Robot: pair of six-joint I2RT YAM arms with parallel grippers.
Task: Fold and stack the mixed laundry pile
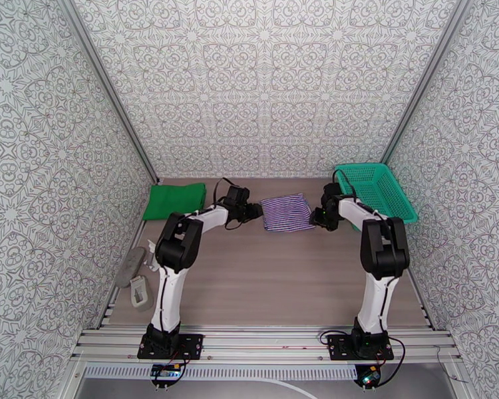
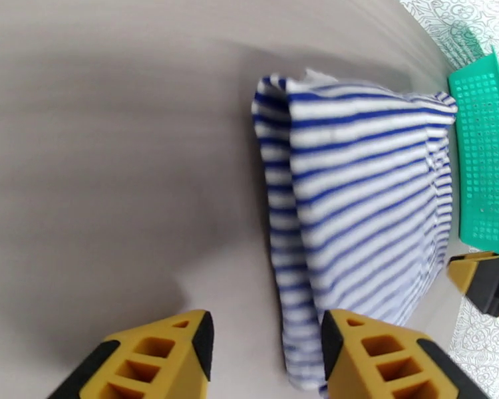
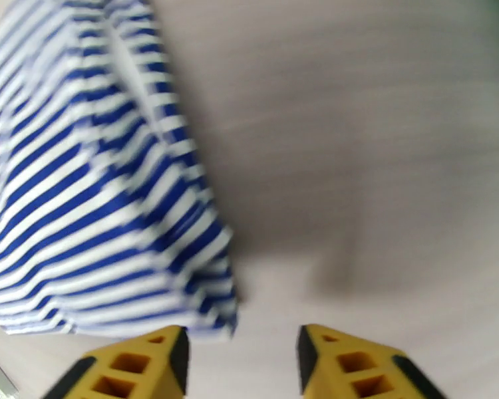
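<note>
The striped shirt (image 1: 286,213) lies folded into a small rectangle on the table, at the back middle. Its blue-and-white stripes (image 2: 362,194) fill the right half of the left wrist view and the left half of the right wrist view (image 3: 90,181). My left gripper (image 1: 255,211) sits just off the shirt's left edge, open (image 2: 266,340), with nothing between its yellow fingers (image 2: 163,357). Just off the shirt's right edge, my right gripper (image 1: 318,216) is open too (image 3: 243,354) and holds nothing. The green cloth (image 1: 175,199) lies folded flat at the back left.
A teal mesh basket (image 1: 377,189) stands at the back right, close behind my right arm. Grey objects (image 1: 135,277) lie by the table's left edge near the front. Patterned walls close in the table on three sides.
</note>
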